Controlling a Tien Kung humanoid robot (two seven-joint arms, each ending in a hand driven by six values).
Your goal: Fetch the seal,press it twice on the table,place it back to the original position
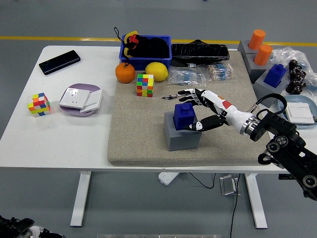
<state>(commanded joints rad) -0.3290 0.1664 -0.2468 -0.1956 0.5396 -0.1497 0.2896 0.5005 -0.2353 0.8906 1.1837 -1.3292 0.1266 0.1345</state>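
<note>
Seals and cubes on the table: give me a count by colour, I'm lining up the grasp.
Blue seals: 2, one in the grey holder by the right hand, one at the right
Orange seals: 2
Multicoloured cubes: 2
Total: 6
</note>
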